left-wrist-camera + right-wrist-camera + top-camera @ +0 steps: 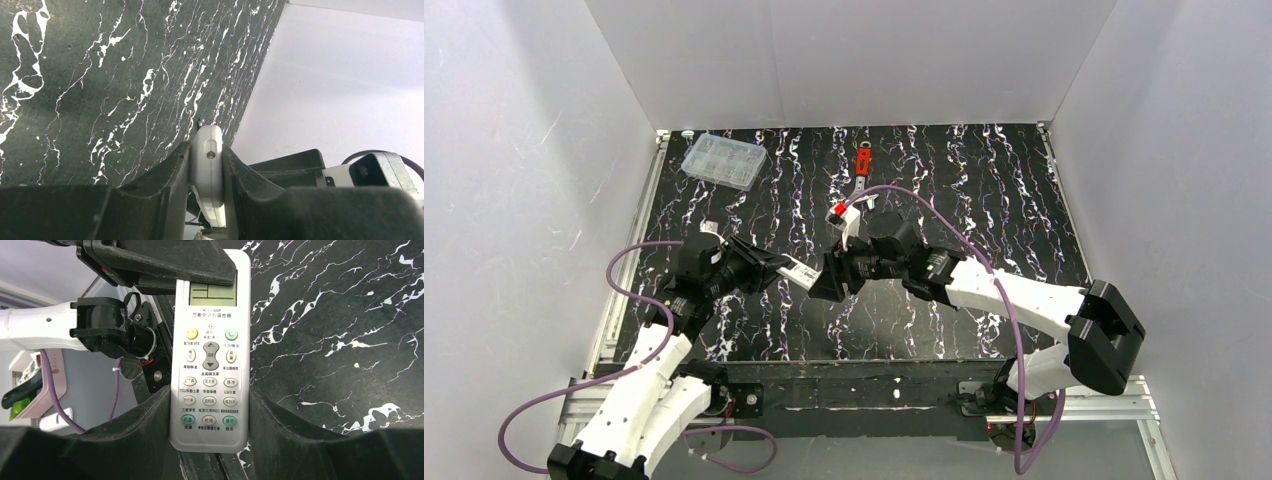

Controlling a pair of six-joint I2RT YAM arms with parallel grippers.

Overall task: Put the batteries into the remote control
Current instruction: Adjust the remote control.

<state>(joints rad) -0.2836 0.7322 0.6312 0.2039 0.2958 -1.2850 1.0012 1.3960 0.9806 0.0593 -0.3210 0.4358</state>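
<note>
The remote control point(798, 269) is held above the table between my two grippers. It is slim and white, and the right wrist view shows its button face and pale green display point(210, 355). My right gripper point(210, 412) is shut across the width of its lower button end, with a finger pressed on each long edge. My left gripper point(207, 172) is shut on the thin display end, seen end-on as a white edge with a small hole point(210, 160). In the top view the left gripper point(776, 264) and the right gripper point(828, 280) face each other. I see no batteries.
A clear plastic compartment box point(722, 160) lies at the table's back left. A red-handled tool point(862, 162) lies near the back centre. White walls close in the black marbled table point(984, 200) on three sides.
</note>
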